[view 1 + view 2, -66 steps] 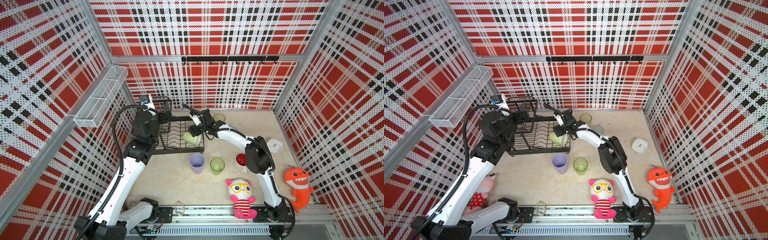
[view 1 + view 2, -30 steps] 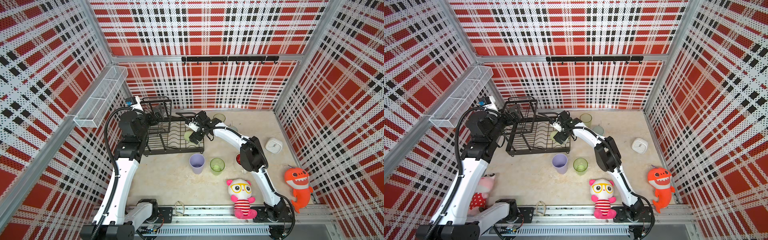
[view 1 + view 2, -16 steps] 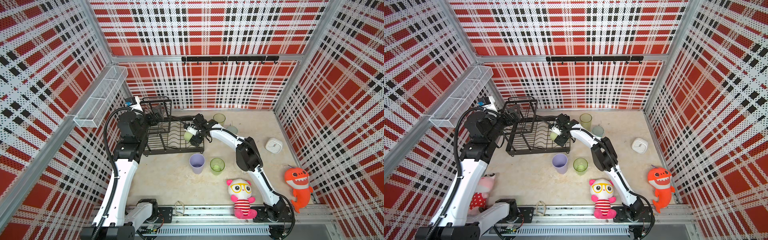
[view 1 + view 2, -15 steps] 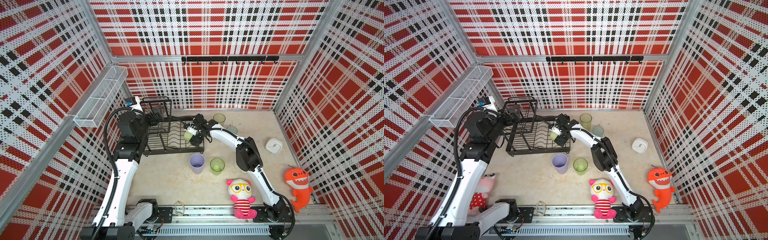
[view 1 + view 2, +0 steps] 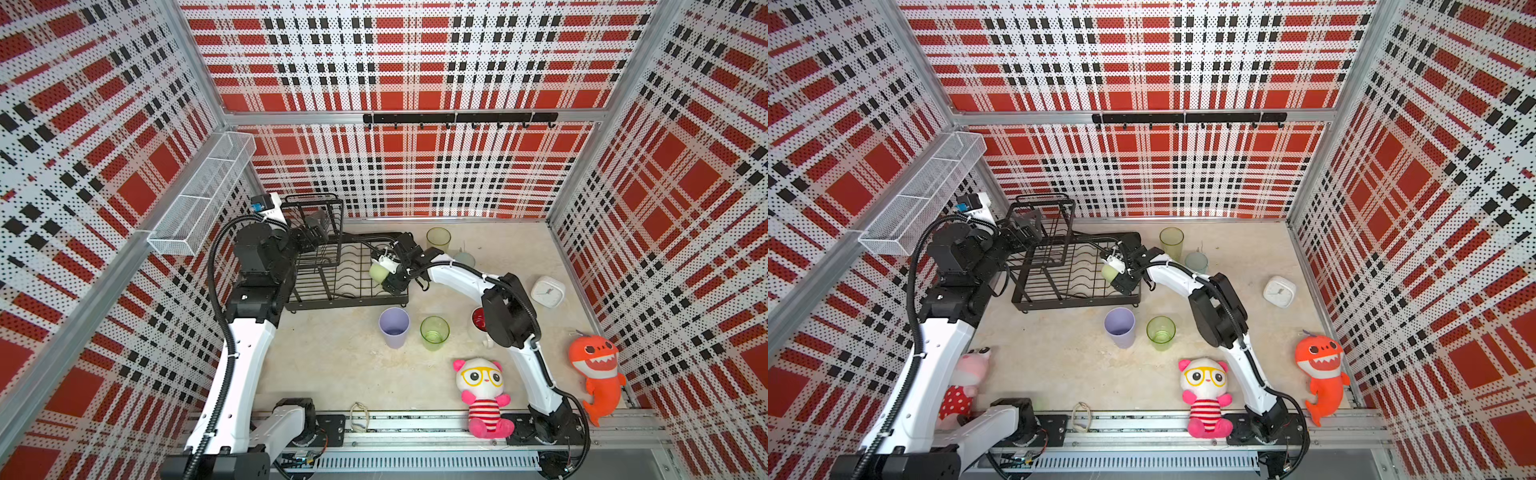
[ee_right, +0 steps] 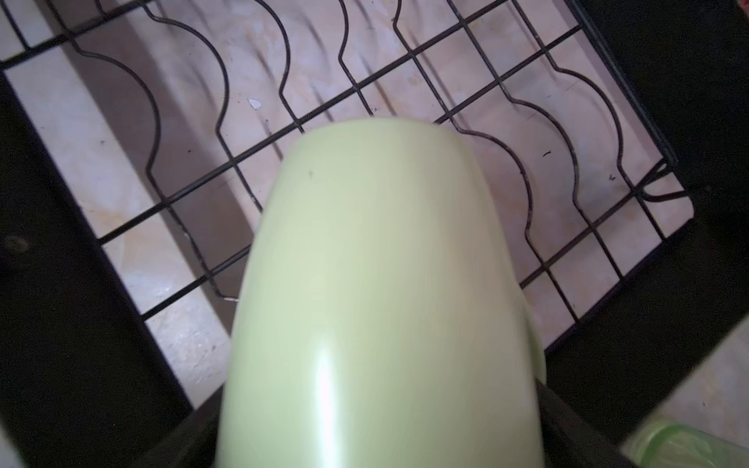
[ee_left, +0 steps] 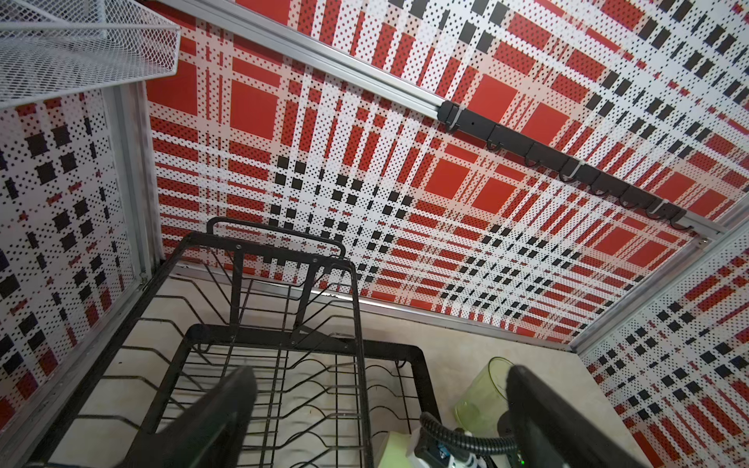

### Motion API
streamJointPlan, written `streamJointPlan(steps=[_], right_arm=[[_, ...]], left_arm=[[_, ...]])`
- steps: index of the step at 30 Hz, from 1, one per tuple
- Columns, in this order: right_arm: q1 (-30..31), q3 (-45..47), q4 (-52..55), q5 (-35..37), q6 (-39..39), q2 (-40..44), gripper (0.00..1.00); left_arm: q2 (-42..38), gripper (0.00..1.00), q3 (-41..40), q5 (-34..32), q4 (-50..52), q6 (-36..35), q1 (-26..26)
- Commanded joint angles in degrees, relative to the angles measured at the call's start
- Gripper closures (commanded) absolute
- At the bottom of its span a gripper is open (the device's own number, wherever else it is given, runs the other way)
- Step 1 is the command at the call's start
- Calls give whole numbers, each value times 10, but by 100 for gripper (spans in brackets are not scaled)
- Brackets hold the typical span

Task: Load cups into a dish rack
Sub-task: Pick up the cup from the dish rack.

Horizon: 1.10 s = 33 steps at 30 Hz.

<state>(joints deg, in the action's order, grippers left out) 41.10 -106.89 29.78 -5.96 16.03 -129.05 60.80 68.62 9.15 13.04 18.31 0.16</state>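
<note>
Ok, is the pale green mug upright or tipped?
Tipped: the pale green mug is held on its side in the right gripper over the dish rack. Whether it rests on the wires, cannot tell.

- Black wire dish rack (image 7: 263,335): upright, back left.
- Pale green glossy mug (image 6: 377,283): held sideways just above its lower tray.
- Lavender cup (image 5: 394,327), clear bright-green tumbler (image 5: 434,332): upright before the rack.
- Olive-green tumbler (image 5: 438,239), translucent teal tumbler (image 5: 1197,262): upright, right of it.
- White red-lined mug (image 5: 478,321): half hidden.

pale green mug (image 6: 377,283), black wire rack (image 5: 340,286)

Apparently six cups (image 5: 394,326), one dish rack (image 5: 345,302), one clock (image 5: 547,291), three plush toys (image 5: 1205,388).
</note>
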Motion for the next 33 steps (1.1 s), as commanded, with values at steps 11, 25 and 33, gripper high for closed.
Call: streamJointPlan(steps=[11,25,33], right_arm=[[-12,237,-382,-14,-34,244,23],[-16,464,-788,-57,9,313,26],[-16,495,-878,-97,54,312,26]], left_arm=[[50,2,30,155,-31,79,-35],[158,2,70,169,61,79,-123],[178,2,68,261,70,31,-138]])
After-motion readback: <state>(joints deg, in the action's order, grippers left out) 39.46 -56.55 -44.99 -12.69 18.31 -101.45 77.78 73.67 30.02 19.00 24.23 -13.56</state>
